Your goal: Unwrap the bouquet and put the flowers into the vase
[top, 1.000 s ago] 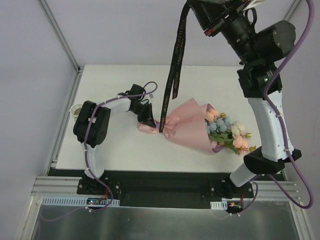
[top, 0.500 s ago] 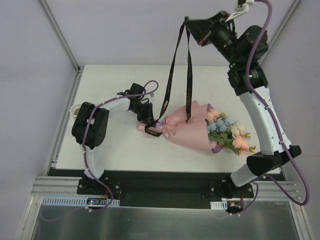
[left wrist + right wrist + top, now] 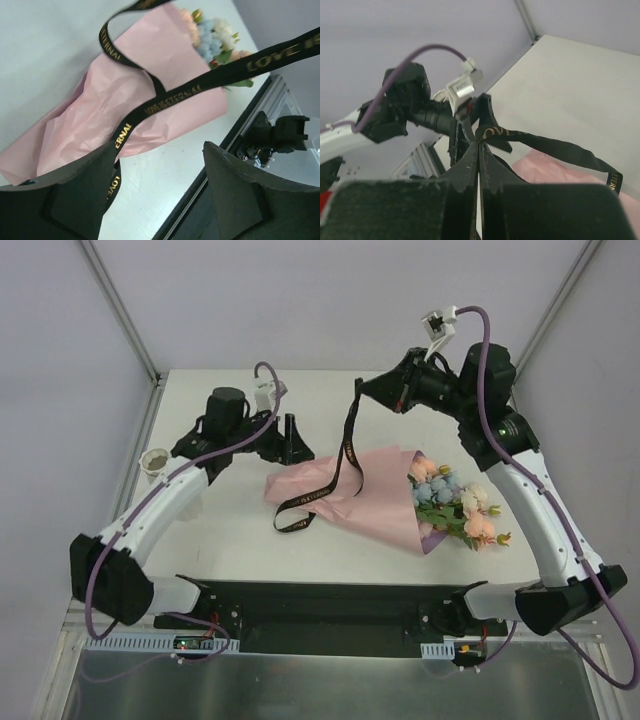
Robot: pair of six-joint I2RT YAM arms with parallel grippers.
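Note:
The bouquet (image 3: 375,490) lies on the table as a pink paper cone, narrow end to the left. Its flowers (image 3: 455,505) show peach, cream and pale blue at the wide right end. A black ribbon (image 3: 347,445) with gold lettering hangs from my right gripper (image 3: 368,392), which is shut on it. The ribbon trails loose over the paper to a loop on the table. My left gripper (image 3: 280,443) hovers open above the cone's narrow end, holding nothing. The left wrist view shows the ribbon (image 3: 200,90) crossing the pink paper (image 3: 90,125). The white vase (image 3: 154,462) stands at the far left, partly behind my left arm.
The white table (image 3: 230,540) ends in a black rail (image 3: 320,595) along its near side. Metal frame posts (image 3: 120,310) rise at the back corners. In the right wrist view my left arm (image 3: 405,105) sits just beyond the shut fingertips (image 3: 470,155).
My right gripper came down and forward with the ribbon, which now hangs loose over the cone. My left gripper opened, let go of the cone's narrow end and pulled back.

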